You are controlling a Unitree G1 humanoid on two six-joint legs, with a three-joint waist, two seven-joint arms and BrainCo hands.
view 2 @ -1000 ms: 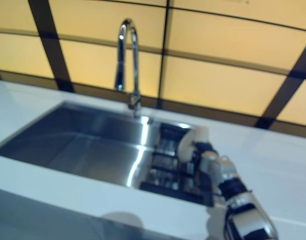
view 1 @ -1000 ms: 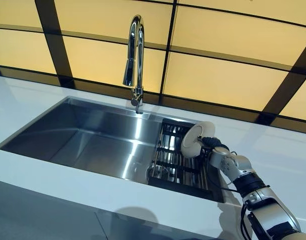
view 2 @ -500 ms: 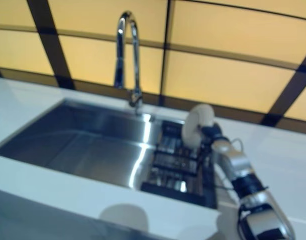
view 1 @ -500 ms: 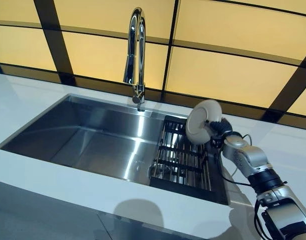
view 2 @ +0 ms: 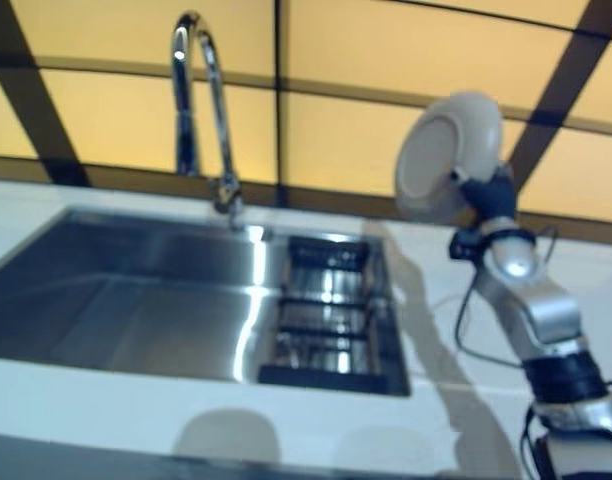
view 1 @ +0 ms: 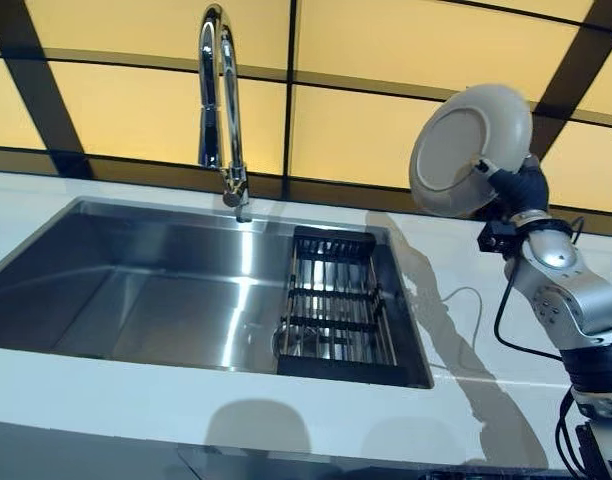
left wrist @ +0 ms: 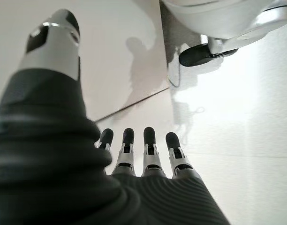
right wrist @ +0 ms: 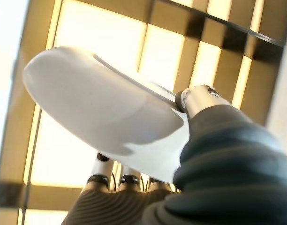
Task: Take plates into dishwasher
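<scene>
A white plate point(view 1: 468, 148) is held up in the air on edge, to the right of and above the sink, in front of the yellow tiled wall. My right hand point(view 1: 516, 185) is shut on its lower right rim; in the right wrist view the thumb point(right wrist: 196, 98) presses on the plate point(right wrist: 106, 108) with the fingers behind it. My left hand point(left wrist: 143, 150) shows only in its own wrist view, open, fingers straight, holding nothing, over a pale floor.
A steel sink point(view 1: 176, 290) is set into the white counter point(view 1: 466, 370), with a black dish rack point(view 1: 336, 310) in its right end and a tall chrome tap point(view 1: 219, 100) behind it. The yellow wall with dark bands stands close behind.
My right hand has lifted the plate out of the rack in the sink, up and to the right, to well above the counter. The camera view has also shifted.
</scene>
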